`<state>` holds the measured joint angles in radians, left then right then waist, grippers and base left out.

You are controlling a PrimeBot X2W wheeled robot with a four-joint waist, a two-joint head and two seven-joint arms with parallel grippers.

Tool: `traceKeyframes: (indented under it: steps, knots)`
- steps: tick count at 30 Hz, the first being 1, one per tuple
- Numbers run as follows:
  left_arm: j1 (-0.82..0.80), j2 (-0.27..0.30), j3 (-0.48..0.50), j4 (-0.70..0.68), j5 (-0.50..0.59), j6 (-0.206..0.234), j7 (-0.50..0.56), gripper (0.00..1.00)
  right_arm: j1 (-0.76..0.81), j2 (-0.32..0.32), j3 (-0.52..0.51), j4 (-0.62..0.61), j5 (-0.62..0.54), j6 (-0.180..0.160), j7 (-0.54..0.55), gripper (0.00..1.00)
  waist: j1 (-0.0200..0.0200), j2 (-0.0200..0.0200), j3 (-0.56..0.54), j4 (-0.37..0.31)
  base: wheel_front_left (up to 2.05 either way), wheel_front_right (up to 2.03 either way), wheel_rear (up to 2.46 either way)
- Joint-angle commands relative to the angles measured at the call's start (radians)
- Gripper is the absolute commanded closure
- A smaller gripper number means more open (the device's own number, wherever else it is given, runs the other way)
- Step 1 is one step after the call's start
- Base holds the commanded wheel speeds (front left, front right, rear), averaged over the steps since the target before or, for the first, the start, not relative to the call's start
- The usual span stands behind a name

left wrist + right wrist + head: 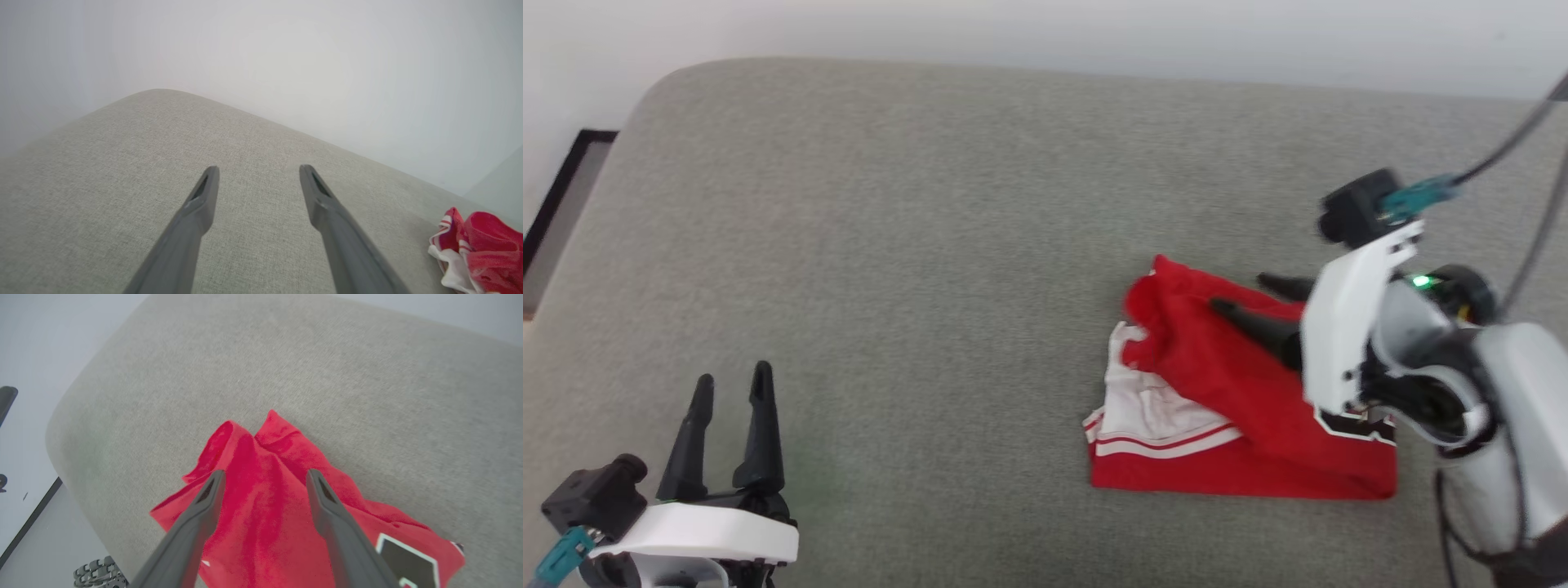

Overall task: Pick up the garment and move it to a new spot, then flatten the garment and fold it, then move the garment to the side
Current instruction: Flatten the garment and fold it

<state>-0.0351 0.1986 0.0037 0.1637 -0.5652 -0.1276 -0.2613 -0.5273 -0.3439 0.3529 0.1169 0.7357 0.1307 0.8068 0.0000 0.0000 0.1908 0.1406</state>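
The garment (pixel 1225 392) lies bunched and partly folded on the grey cushion, red with a white striped sleeve showing at its left and black lettering at its right edge. My right gripper (pixel 1245 296) hovers over its upper right part, open, fingers pointing left with nothing between them. In the right wrist view the red cloth (pixel 265 502) lies rumpled under the spread fingers (pixel 204 498), a piece of black white-outlined lettering (pixel 404 559) at the lower right. My left gripper (pixel 731 382) stands open at the lower left, far from the garment (pixel 478 253).
The grey upholstered surface (pixel 931 245) fills most of the scene, with wide bare room left of the garment. Its rounded edge runs along the back and left, with a pale wall behind. A dark-framed panel (pixel 560 204) sits on the floor at the far left.
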Motion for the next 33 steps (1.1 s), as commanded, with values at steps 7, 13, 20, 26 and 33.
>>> traceKeyframes:
  steps: [7,13,20,26,33]
  knots:
    - [0.021,0.016,0.021,-0.004,-0.009,-0.003,-0.005,0.0,0.069,-0.063,-0.098,-0.09,-0.014,0.0,-0.108,0.0,0.0,0.0,-0.024,-0.073,0.0,0.0,0.0]
    - [0.045,0.025,0.042,-0.006,0.002,-0.003,-0.005,0.0,0.151,-0.094,-0.172,-0.102,-0.054,0.0,-0.266,0.0,0.0,0.0,-0.056,-0.116,0.0,0.0,0.0]
    - [0.083,0.036,0.07,-0.012,0.02,-0.003,-0.005,0.0,0.255,-0.104,-0.218,-0.089,-0.12,0.0,-0.517,0.0,0.0,0.0,-0.095,-0.158,0.0,0.0,0.0]
    - [0.116,0.039,0.085,-0.016,0.029,-0.003,-0.005,0.0,0.341,-0.099,-0.216,-0.026,-0.17,0.0,-0.758,0.0,0.0,0.0,-0.13,-0.185,0.0,0.0,0.0]
    - [0.152,0.036,0.098,-0.018,0.062,-0.003,-0.005,0.0,0.401,-0.093,-0.181,0.087,-0.208,0.0,-1.022,0.0,0.0,0.0,-0.162,-0.199,0.0,0.0,0.0]
